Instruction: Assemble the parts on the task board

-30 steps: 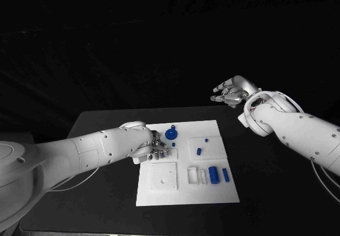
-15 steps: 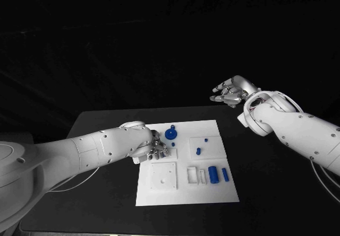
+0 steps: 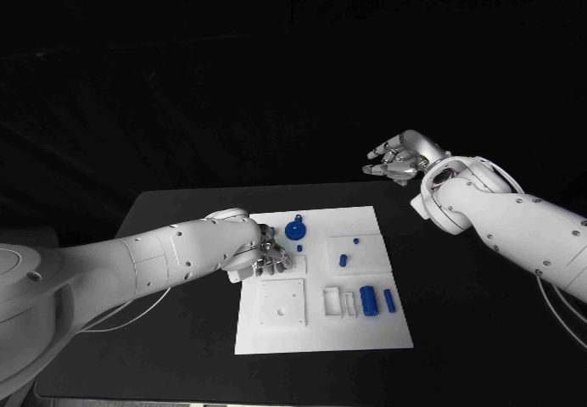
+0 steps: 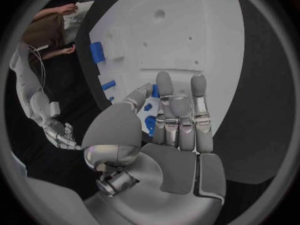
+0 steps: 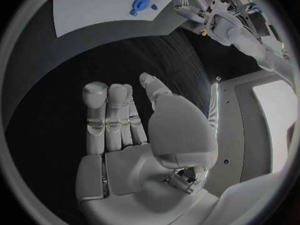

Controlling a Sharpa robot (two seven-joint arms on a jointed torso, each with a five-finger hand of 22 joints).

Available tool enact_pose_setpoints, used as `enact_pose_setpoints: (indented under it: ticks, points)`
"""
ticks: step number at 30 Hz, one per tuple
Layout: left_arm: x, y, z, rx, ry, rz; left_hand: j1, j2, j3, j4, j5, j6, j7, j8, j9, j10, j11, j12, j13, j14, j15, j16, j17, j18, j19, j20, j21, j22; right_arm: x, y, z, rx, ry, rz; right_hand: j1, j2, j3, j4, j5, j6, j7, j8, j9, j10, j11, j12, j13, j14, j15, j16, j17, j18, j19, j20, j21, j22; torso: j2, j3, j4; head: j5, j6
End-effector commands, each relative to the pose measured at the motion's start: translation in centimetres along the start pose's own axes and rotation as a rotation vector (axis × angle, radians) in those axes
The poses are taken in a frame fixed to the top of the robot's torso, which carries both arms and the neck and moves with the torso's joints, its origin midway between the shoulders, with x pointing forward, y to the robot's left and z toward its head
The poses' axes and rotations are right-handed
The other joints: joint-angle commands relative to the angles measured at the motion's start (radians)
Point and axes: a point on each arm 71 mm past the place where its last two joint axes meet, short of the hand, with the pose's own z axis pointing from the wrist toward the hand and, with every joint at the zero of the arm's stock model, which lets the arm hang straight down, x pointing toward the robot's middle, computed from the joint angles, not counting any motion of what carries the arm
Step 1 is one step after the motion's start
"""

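left hand (image 3: 267, 257) was held low over the task board's (image 3: 321, 335) left edge, fingers extended and empty, round blue part (image 3: 295, 229) was seen just beside it, blue cylinders (image 3: 368, 298) lay further right, right hand (image 3: 394, 158) was raised beyond the table, open.

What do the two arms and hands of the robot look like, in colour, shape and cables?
Both arms are smooth, rounded white shells dotted with small dark screws. The left arm is thick and has a thin pale cable hanging below it; the right arm has a white cable looped at its wrist. The left hand and right hand are silver metal, with segmented fingers, grey pads and a domed thumb base.
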Motion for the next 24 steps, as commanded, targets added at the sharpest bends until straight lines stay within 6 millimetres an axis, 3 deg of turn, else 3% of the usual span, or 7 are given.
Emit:
enact_pose_setpoints:
  ticks: [1,11,15,19,22,24]
  points:
    - [0.22,0.05,0.04,0.000,0.004,-0.021,0.007,-0.004,-0.001,-0.007,0.013,-0.005,-0.007,0.005,0.000,0.029,-0.009,-0.012,-0.002,-0.008,0.000,-0.008,-0.005,-0.015,0.004,0.002,-0.006,0.017,0.17,0.05,-0.01,-0.006,0.013,-0.008,-0.009,0.001,-0.001,0.005,0.006,0.002,0.001,-0.005,-0.001,-0.001,-0.003,0.004,-0.002,-0.002,-0.004,0.005,-0.001,0.008,0.007,-0.001,-0.001,0.082,0.000,-0.0003,-0.0007,0.000,0.000]
    - [-0.02,0.23,-0.16,0.004,0.011,-0.030,0.005,-0.006,-0.001,-0.010,0.018,-0.018,-0.004,0.004,-0.003,0.027,-0.008,-0.037,0.001,-0.013,0.002,-0.013,-0.018,-0.015,0.001,0.004,-0.012,0.016,0.20,-0.06,-0.06,-0.004,0.014,-0.007,-0.009,0.000,-0.003,0.007,0.007,0.000,0.002,-0.005,-0.001,-0.001,-0.003,0.004,-0.002,-0.002,-0.004,0.005,-0.001,0.008,0.008,-0.001,-0.001,0.082,-0.001,-0.0005,0.0001,0.001,0.000]
    - [0.00,0.25,-0.22,0.005,0.022,-0.030,0.002,-0.014,-0.010,0.000,0.013,-0.036,0.003,0.007,-0.074,0.026,-0.009,-0.045,-0.016,-0.018,0.004,-0.005,-0.022,-0.015,0.000,0.005,-0.017,0.017,0.22,-0.10,-0.08,-0.002,0.016,-0.006,-0.012,-0.001,-0.006,0.010,0.008,-0.004,0.002,-0.005,-0.001,-0.002,-0.002,0.004,-0.002,-0.003,-0.003,0.005,-0.001,0.009,0.007,-0.001,-0.004,0.081,-0.001,-0.0003,-0.0001,0.001,0.002]
    - [0.00,0.28,-0.25,0.005,0.026,-0.031,0.007,-0.024,-0.019,0.011,0.008,-0.034,0.004,0.012,-0.108,0.025,-0.008,-0.044,-0.024,-0.021,0.004,-0.002,-0.026,-0.015,-0.001,0.006,-0.020,0.017,0.25,-0.14,-0.10,-0.001,0.018,-0.006,-0.012,-0.001,-0.006,0.010,0.008,-0.004,0.002,-0.005,-0.001,-0.002,-0.002,0.004,-0.002,-0.003,-0.003,0.005,-0.001,0.009,0.007,-0.001,-0.004,0.081,-0.001,-0.0002,-0.0004,0.001,0.002]
    - [-0.02,0.36,-0.27,0.004,0.029,-0.031,0.004,-0.038,-0.030,0.024,-0.011,-0.033,0.005,0.015,-0.121,0.025,-0.008,-0.044,-0.028,-0.023,0.005,-0.001,-0.029,-0.015,-0.001,0.007,-0.022,0.017,0.27,-0.19,-0.11,0.000,0.018,-0.006,-0.011,-0.001,-0.008,0.012,0.008,-0.006,0.003,-0.005,-0.001,-0.002,-0.002,0.004,-0.002,-0.003,-0.003,0.005,-0.001,0.009,0.007,0.000,-0.004,0.081,0.000,-0.0003,-0.0002,0.001,0.002]
    - [-0.02,0.41,-0.28,0.005,0.031,-0.032,0.004,-0.048,-0.045,0.031,-0.051,-0.031,0.005,0.017,-0.125,0.025,-0.008,-0.043,-0.028,-0.024,0.005,-0.001,-0.030,-0.015,-0.001,0.007,-0.023,0.016,0.29,-0.22,-0.12,0.001,0.018,-0.006,-0.011,-0.001,-0.008,0.012,0.008,-0.006,0.003,-0.005,-0.001,-0.002,-0.002,0.004,-0.002,-0.003,-0.003,0.005,-0.001,0.009,0.007,0.000,-0.004,0.081,-0.001,-0.0005,0.0001,0.001,0.002]
